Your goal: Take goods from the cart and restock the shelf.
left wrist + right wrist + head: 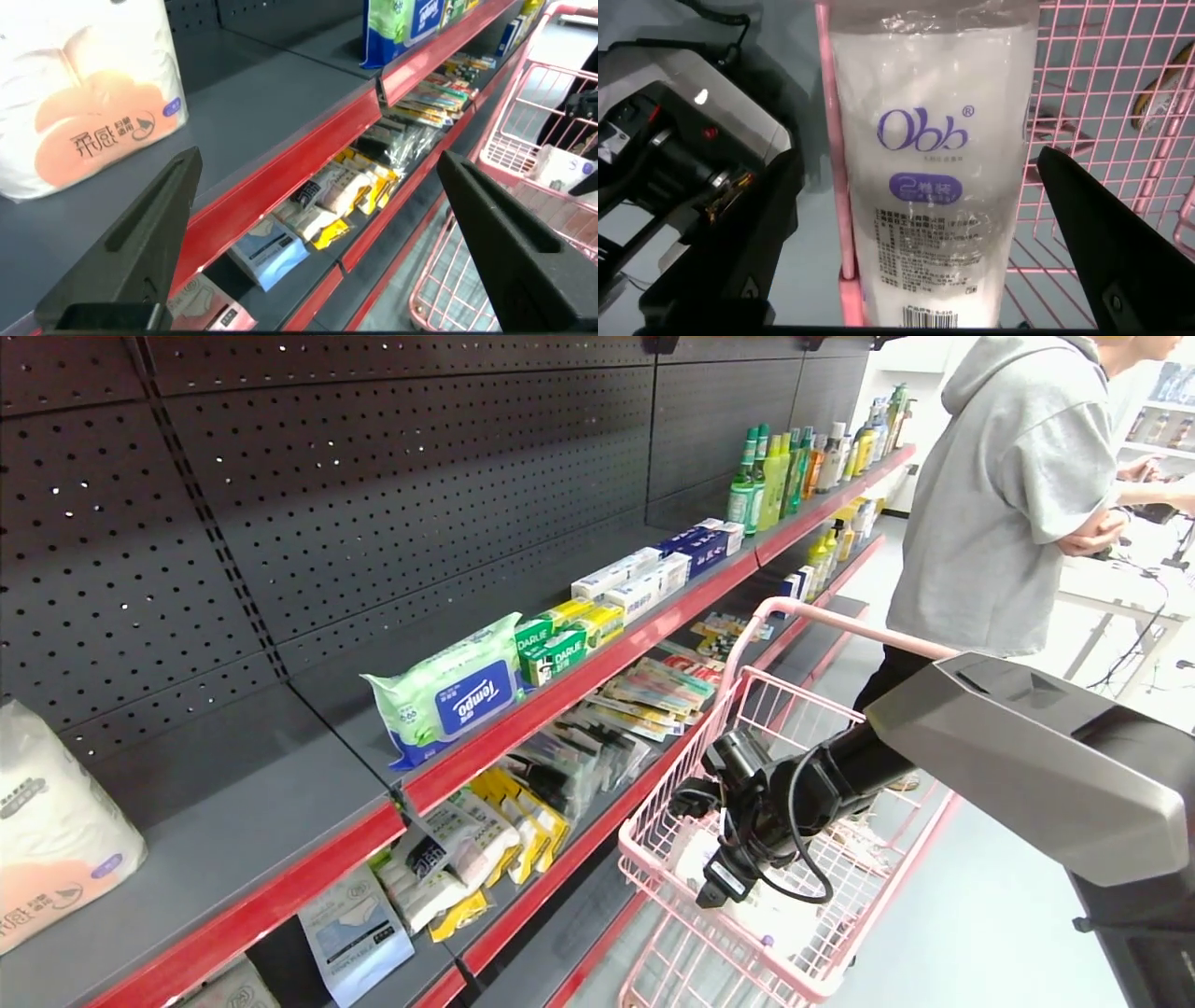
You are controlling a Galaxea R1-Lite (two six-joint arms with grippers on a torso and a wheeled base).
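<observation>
Down in the head view, the right gripper (721,889) hangs inside the pink cart (822,616), pointing downward just above a white pack (780,919) that lies on the cart's wire floor. From this angle I cannot tell how far its fingers are spread. The shelf (280,784) runs along the robot's left. On its top board stand a green wet wipes pack (448,691), a row of toothpaste boxes (569,635) farther along, and a large paper roll pack (56,821) at the near end.

The left wrist view has the left gripper (318,252) spread wide, with nothing between its fingers (149,243) and nothing touching them. It hovers in front of the shelf's red front edge (308,140). The paper roll pack (84,103) sits on the top board beyond one finger, packets (327,205) lie on the level below, and the cart (551,112) shows off to one side.

From the right wrist view, the right gripper (920,233) is released. Its two fingers (757,243) stand apart on either side of the white pack (934,168), which carries purple print and lies lengthwise against the cart's pink wire (1120,112). One finger is clear of the pack. The other is just beside its edge, and I cannot tell whether it touches. The pack is not clamped.
</observation>
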